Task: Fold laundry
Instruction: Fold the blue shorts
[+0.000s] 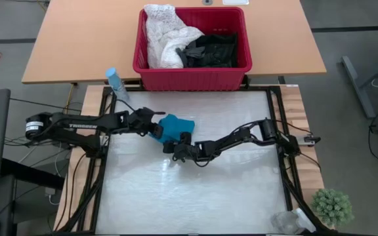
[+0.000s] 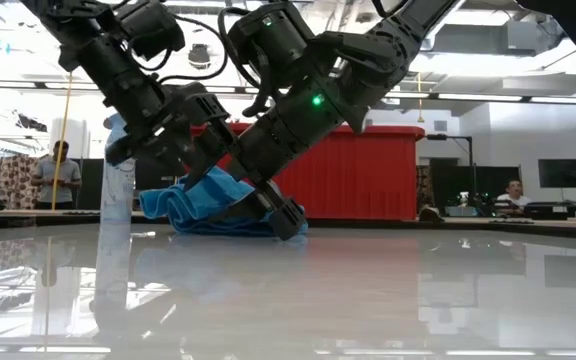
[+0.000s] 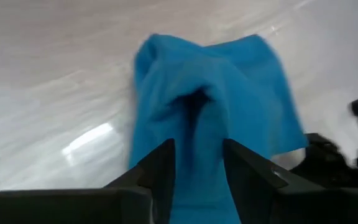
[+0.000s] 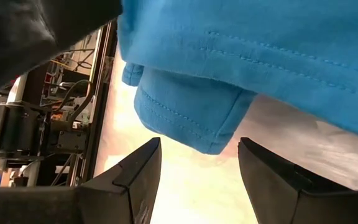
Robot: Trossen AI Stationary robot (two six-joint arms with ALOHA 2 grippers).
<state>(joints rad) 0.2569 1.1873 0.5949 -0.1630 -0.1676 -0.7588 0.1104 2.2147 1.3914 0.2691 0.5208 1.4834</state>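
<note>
The small teal garment lies bunched on the white table top, left of centre toward the far edge; in the low view the teal garment rests on its underside. My left gripper reaches it from the table's left, fingers apart around a raised fold. My right gripper stands open and low at the garment's near side, with a hemmed corner ahead of its fingers and nothing between them. The red basket holds a white lacy garment and black garments. My left gripper comes slanting down from the table's left. Its two fingers stand on either side of a raised fold of the teal garment, which fills the gap between them. Whether the fingers touch the cloth I cannot tell. The garment lies on the table.
The basket stands on a wooden table beyond the far edge. A blue-and-white spray bottle stands at the far left corner. A small plant and a clear plastic thing sit at the near right corner. People show in the room behind.
</note>
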